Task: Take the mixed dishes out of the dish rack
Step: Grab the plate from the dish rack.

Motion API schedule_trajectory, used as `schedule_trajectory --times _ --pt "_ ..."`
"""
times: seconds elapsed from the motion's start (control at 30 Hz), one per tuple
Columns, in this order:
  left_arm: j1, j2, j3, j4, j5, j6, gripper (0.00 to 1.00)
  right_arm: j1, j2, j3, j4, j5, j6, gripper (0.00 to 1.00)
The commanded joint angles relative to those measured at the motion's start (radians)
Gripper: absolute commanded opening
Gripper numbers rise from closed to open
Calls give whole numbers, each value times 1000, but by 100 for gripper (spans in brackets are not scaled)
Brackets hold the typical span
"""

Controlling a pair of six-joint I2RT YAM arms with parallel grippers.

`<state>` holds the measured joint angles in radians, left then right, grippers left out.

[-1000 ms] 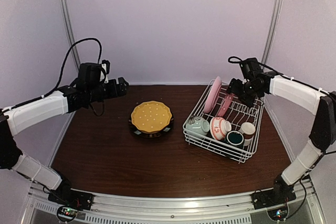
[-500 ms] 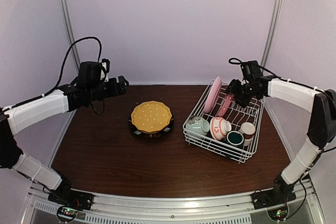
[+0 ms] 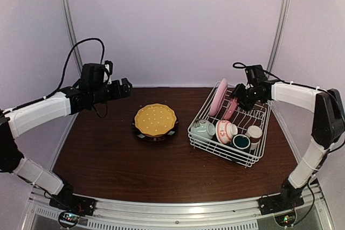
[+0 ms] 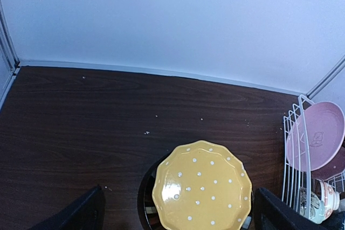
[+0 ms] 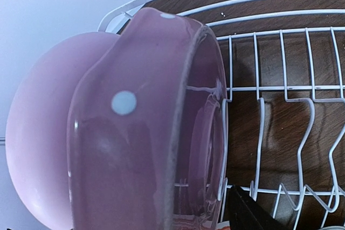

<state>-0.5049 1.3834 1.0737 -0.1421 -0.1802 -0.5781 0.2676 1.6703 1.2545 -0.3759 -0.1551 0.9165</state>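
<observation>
The white wire dish rack (image 3: 253, 157) stands at the right. Two pink plates stand upright in its back, a pale one (image 3: 218, 96) and a darker one (image 3: 232, 107). A pale green bowl (image 3: 202, 129), a red-patterned bowl (image 3: 225, 131) and two cups (image 3: 241, 141) (image 3: 254, 132) lie at its front. My right gripper (image 3: 240, 94) is open at the darker plate's (image 5: 140, 133) rim. Only one finger (image 5: 248, 214) shows there. The yellow dotted plate (image 3: 155, 119) lies on the black-rimmed plate (image 4: 144, 197). My left gripper (image 3: 125, 88) is open and empty above the table's back left.
Pale walls and metal posts close the back and sides. The rack's wire prongs (image 5: 302, 111) stand right of the darker plate. Bare brown table (image 3: 108, 154) lies left and in front of the stacked plates.
My right gripper has moved a little left and down, closer onto the darker pink plate. The left arm has barely moved.
</observation>
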Motion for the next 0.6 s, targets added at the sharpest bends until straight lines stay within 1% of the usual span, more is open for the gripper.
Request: schedule_trajectory --times 0.0,0.3,0.57 --pt "5 21 23 10 -10 -11 98 -6 20 -23 35 -14 8 63" --pt "5 20 22 10 -10 -11 97 -13 37 -29 50 -9 4 56" --pt "5 20 20 9 -9 -11 97 -14 20 -23 42 9 -13 48"
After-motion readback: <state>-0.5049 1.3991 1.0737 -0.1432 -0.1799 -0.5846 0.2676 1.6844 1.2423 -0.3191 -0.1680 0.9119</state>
